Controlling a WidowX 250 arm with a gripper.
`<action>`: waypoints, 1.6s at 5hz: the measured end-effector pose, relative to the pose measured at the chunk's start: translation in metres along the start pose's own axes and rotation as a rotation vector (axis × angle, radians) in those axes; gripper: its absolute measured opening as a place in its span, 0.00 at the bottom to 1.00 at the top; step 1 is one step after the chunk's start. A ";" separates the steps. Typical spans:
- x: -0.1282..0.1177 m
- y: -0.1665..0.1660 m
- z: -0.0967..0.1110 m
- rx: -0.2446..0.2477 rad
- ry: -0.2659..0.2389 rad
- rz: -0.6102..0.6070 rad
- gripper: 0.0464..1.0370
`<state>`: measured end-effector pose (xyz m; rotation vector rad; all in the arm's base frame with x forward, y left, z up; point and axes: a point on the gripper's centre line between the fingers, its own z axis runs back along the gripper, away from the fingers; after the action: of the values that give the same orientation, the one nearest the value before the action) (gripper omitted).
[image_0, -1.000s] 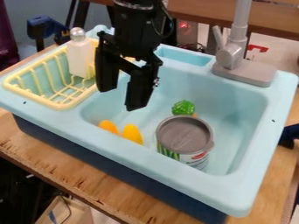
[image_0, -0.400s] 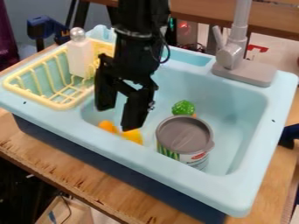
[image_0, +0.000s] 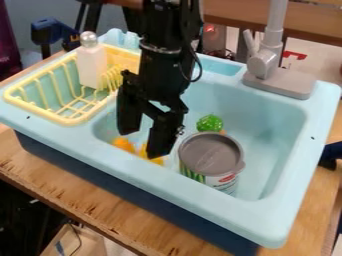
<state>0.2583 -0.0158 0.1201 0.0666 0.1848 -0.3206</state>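
Two smooth, rounded orange toy pieces (image_0: 123, 145) lie in the light-blue moulded plastic sink (image_0: 267, 210), beneath the black two-finger gripper (image_0: 143, 144); fingers released, spread apart. Cylindrical grey-lidded can (image_0: 211, 154) stands nearby.

Black, jointed robot arm (image_0: 167, 30), extended downward from the top edge of the view. A thin black cable (image_0: 200, 67) is looped beside its wrist (image_0: 159, 67). The black, two-fingered gripper (image_0: 143, 142) is pointed downward at a slight tilt. Its thick, blocky fingers (image_0: 162, 136) are spread, with a clear gap left between them; the right-hand fingertip in the view is placed lower.
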 end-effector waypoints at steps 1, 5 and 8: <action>0.005 0.000 -0.007 -0.005 0.007 0.006 0.97; 0.012 0.003 -0.017 0.003 0.008 0.023 0.49; 0.005 0.011 0.011 -0.096 -0.055 0.024 0.40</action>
<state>0.2679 -0.0080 0.1308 -0.0351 0.1445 -0.2888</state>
